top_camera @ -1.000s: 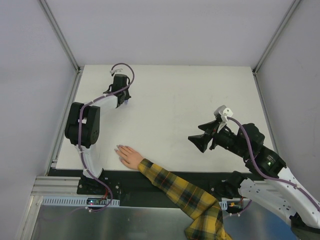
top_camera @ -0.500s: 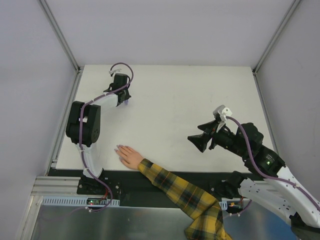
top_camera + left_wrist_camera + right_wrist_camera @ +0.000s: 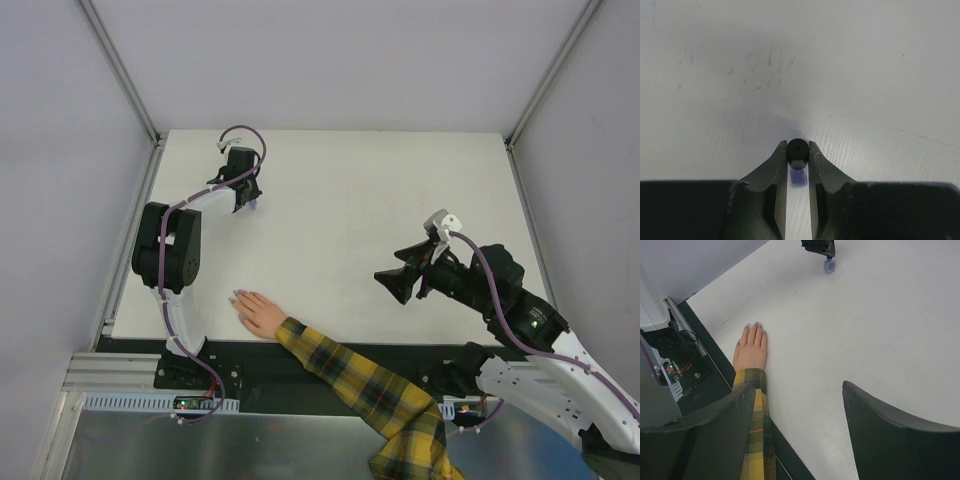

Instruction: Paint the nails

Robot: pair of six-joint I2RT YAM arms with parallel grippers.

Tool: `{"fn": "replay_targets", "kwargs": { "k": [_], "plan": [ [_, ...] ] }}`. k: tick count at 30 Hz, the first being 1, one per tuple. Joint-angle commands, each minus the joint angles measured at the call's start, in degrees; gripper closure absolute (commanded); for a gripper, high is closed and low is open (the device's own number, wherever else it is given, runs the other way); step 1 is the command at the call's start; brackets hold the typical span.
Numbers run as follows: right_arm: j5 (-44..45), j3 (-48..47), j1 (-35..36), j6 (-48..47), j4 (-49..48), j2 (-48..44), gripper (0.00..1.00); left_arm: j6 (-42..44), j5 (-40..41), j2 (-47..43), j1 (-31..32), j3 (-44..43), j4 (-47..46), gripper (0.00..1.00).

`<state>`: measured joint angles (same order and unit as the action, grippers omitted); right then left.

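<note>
A peach mannequin hand point(image 3: 258, 314) in a yellow-and-black plaid sleeve point(image 3: 370, 395) lies palm down at the table's near edge. Its pale lilac-grey nails point(image 3: 238, 296) point to the far left; the right wrist view also shows the nails point(image 3: 754, 325). At the far left, my left gripper point(image 3: 250, 203) is shut on a small purple polish bottle point(image 3: 798, 175), its fingers pressing the black cap point(image 3: 797, 150) from both sides, with the bottle standing on the table. My right gripper point(image 3: 388, 284) hovers open and holds nothing, right of the hand and aimed toward it.
The white table point(image 3: 400, 200) ends in a dark near edge point(image 3: 715, 370), with electronics and cables point(image 3: 670, 367) below it. Grey walls and metal frame rails point(image 3: 120, 70) enclose the far and side edges.
The left gripper with the bottle has stayed in place. The right gripper has not moved either. The hand has not moved.
</note>
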<state>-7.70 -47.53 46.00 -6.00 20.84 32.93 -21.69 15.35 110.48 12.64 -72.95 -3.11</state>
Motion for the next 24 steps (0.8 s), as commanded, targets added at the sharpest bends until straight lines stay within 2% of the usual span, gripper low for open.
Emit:
{"fn": "replay_targets", "kwargs": {
  "k": [1, 17, 24],
  "plan": [
    [0.59, -0.55, 0.06, 0.90, -1.68, 0.38, 0.27, -0.63, 0.91, 0.79, -0.08, -2.02, 1.44, 0.85],
    [0.23, -0.55, -0.03, 0.81, -1.77, 0.65, 0.28, 0.60, 2.13, 0.36, 0.98, -1.58, 1.36, 0.79],
    [0.23, -0.46, -0.03, 0.73, -1.77, 0.82, 0.27, 1.74, 3.80, 0.18, 1.94, -1.41, 1.18, 0.71]
  ]
}}
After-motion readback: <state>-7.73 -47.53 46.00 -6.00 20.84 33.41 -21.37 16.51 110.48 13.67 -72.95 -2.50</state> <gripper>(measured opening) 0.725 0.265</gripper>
